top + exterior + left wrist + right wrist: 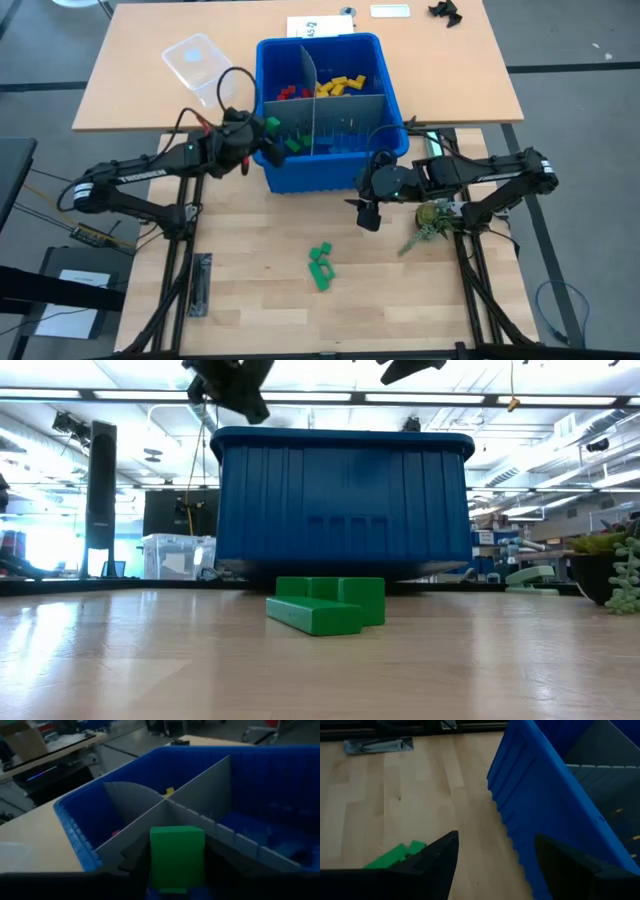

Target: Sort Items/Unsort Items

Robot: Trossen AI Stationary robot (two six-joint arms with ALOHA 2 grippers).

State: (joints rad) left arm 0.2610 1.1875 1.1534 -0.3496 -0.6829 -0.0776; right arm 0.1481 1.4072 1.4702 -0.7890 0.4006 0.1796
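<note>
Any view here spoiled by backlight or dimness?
Low view: bright ceiling lights behind leave the bin front shaded. Left wrist view: dim, though the green block reads clearly. High view: evenly lit.

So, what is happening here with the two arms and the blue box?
The left tool holds a green block over the near-left compartment of the blue bin, where other green blocks lie. Red blocks and yellow blocks fill the far compartments. The right tool hangs open, empty, above the table near more green blocks.
</note>
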